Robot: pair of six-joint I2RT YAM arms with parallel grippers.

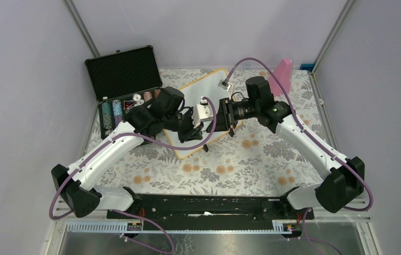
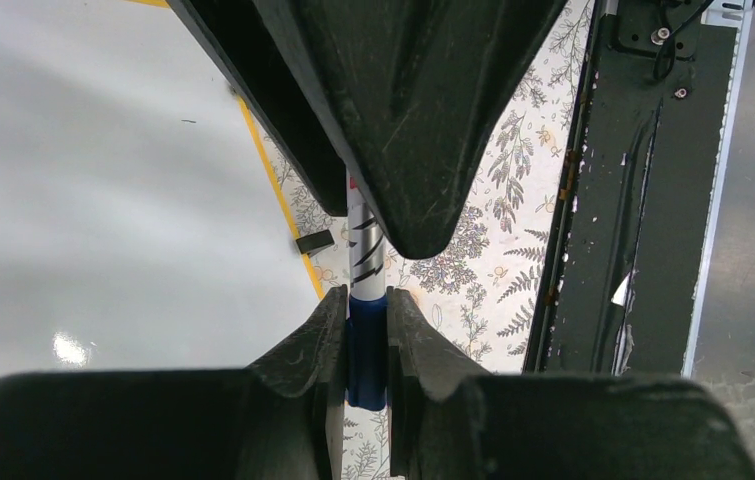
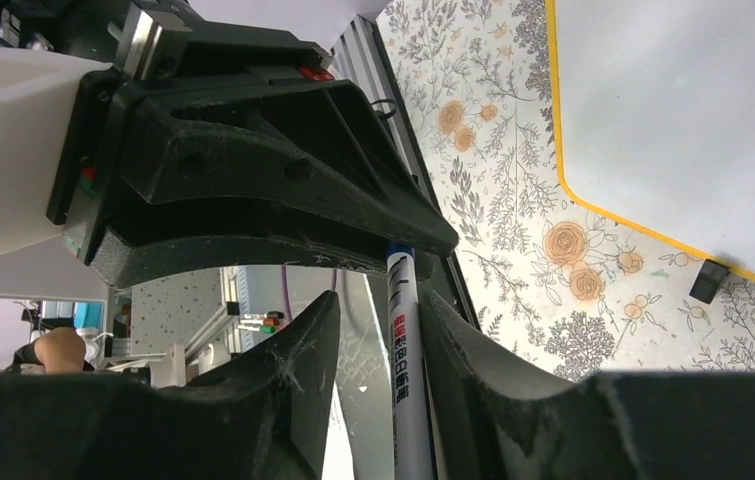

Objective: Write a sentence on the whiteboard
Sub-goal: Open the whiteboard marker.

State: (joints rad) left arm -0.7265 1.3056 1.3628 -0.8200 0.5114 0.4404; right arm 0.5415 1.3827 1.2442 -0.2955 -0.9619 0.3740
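The whiteboard lies tilted at the table's middle, white with an orange-yellow rim. Its bare face shows in the left wrist view and the right wrist view. No writing shows on it. Both grippers meet tip to tip above its near edge. My left gripper is shut on the blue cap of a white marker. My right gripper is open around the marker's barrel. The barrel rests against one finger and stands apart from the other.
An open black foam-lined case with poker chips stands at the back left. A pink object stands at the back right. The board's black foot rests on the floral cloth. The black base rail runs along the near edge.
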